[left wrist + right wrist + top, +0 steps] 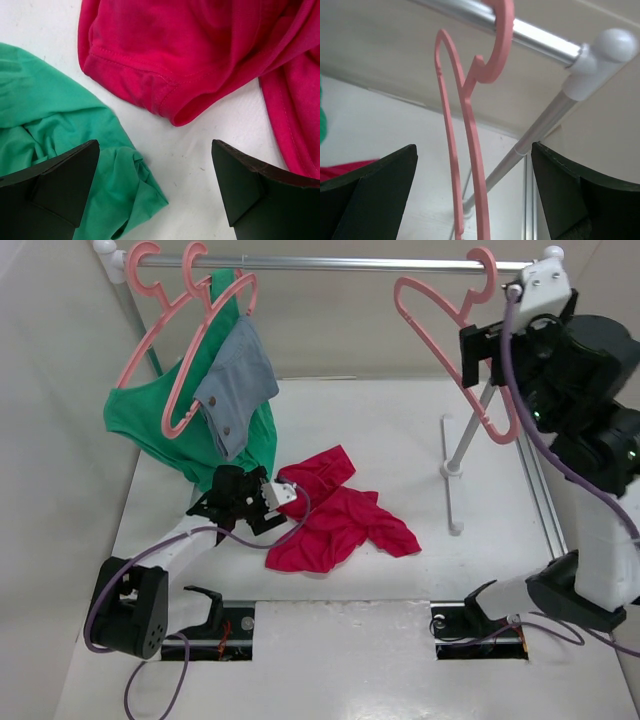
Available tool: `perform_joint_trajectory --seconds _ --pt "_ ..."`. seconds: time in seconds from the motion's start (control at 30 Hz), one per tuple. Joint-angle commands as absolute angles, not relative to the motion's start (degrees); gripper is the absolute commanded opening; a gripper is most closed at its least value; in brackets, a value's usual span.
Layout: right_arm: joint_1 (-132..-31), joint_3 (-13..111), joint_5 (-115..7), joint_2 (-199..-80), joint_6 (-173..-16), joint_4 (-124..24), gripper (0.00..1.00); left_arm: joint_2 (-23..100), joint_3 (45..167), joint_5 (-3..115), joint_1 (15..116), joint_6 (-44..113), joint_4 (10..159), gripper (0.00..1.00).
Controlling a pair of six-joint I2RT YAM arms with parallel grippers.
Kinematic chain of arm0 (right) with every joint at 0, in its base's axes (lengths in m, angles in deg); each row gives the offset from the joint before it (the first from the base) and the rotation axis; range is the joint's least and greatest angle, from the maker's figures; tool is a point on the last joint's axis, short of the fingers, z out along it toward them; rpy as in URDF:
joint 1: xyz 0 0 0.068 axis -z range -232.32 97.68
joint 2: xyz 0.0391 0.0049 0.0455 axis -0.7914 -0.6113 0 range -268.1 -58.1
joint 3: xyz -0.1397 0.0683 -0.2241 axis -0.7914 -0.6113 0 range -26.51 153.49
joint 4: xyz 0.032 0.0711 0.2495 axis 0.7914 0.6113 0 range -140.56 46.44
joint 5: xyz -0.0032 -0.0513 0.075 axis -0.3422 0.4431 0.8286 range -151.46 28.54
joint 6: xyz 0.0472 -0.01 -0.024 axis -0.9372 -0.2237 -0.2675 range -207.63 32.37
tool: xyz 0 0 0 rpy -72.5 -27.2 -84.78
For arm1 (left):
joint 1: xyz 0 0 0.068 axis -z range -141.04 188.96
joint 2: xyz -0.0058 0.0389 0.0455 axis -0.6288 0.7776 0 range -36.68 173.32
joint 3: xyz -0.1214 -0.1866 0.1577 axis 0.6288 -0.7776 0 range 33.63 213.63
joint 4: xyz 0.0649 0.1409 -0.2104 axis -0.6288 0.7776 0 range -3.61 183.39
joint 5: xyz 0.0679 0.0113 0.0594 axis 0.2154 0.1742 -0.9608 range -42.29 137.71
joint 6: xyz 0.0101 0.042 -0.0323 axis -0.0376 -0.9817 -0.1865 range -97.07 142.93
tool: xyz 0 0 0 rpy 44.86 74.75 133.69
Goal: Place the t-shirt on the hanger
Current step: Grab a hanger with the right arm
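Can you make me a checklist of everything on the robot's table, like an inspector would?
Surface: white table, with two slots by the arm bases.
Job's things: red t-shirt lies crumpled on the table; pink hanger is hooked on the rail, with nothing on it.
Clutter: green garment and grey-blue garment hang from the rail; the green one trails onto the table.
Grippers: left tool open, low between green garment and t-shirt, holding nothing; right tool open, fingers either side of the hanger, apart from it.
Cables: purple cables run along both arms.
Surroundings: white walls.
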State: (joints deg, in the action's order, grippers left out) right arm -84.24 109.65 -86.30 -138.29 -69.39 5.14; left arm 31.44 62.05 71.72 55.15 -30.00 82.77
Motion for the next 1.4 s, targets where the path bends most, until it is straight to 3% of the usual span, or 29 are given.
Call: perform_joint_trajectory --seconds 0.0,0.13,0.23,0.3,0.33,0.37,0.4,0.43,0.5,0.67,0.77,0.8,0.83,1.03,1.23,1.37 --pt "-78.6 106.7 -82.7 -140.7 -70.2 6.9 1.00 28.7 62.5 73.5 55.8 -31.0 81.8 0.93" --pt "-71.8 102.0 -71.4 -140.7 -70.2 3.0 1.00 28.2 61.5 73.5 56.4 -31.6 81.8 0.93" --pt "-70.6 98.8 -64.2 -140.7 -70.2 1.9 0.93 27.6 61.5 72.9 56.4 -31.6 81.3 0.93" --pt "-70.6 96.6 -63.0 -140.2 -70.2 0.3 0.80 27.0 61.0 72.9 56.4 -31.6 81.3 0.93" --pt "-70.6 96.6 -62.3 -140.2 -70.2 0.3 0.70 27.0 61.0 72.9 56.4 -31.6 81.3 0.93" --pt "-70.6 95.4 -62.3 -139.4 -70.2 -1.1 0.53 27.0 61.0 72.9 56.4 -31.6 81.3 0.93" --pt "-70.6 94.7 -62.3 -138.9 -70.2 -1.1 0.21 27.0 61.0 72.9 56.4 -31.6 81.3 0.93" --pt "-70.6 94.1 -62.9 -138.3 -70.2 -2.0 0.10 27.0 61.0 72.9 56.4 -31.6 81.3 0.93" --pt "-70.6 92.7 -62.9 -136.4 -70.2 -2.8 0.00 27.0 61.0 72.9 56.4 -31.6 81.3 0.93" --pt "-70.6 90.3 -59.4 -134.2 -68.6 -4.8 0.00 27.0 61.0 72.9 56.4 -31.6 81.3 0.93" --pt "-70.6 90.3 -53.9 -133.7 -66.2 -5.4 0.00 27.0 61.5 72.9 56.4 -29.8 81.3 0.76" --pt "-71.4 90.3 -52.3 -133.7 -65.4 -5.4 0.00 27.0 62.0 72.9 56.4 -29.1 80.6 0.66" --pt "-72.3 90.8 -50.9 -133.7 -64.0 -5.4 0.00 27.0 62.0 72.9 56.4 -28.4 80.0 0.64" --pt "-81.7 89.7 -50.2 -134.3 -61.6 -3.7 0.00 30.2 65.8 73.5 56.4 -33.8 83.2 0.62" --pt "-82.3 77.0 -48.7 -129.6 -61.6 -11.0 0.00 34.3 70.4 77.7 56.4 -44.4 92.8 0.75" --pt "-81.7 73.7 -48.0 -127.7 -62.1 -12.1 0.00 37.3 69.9 73.3 59.8 -45.0 90.5 0.77"
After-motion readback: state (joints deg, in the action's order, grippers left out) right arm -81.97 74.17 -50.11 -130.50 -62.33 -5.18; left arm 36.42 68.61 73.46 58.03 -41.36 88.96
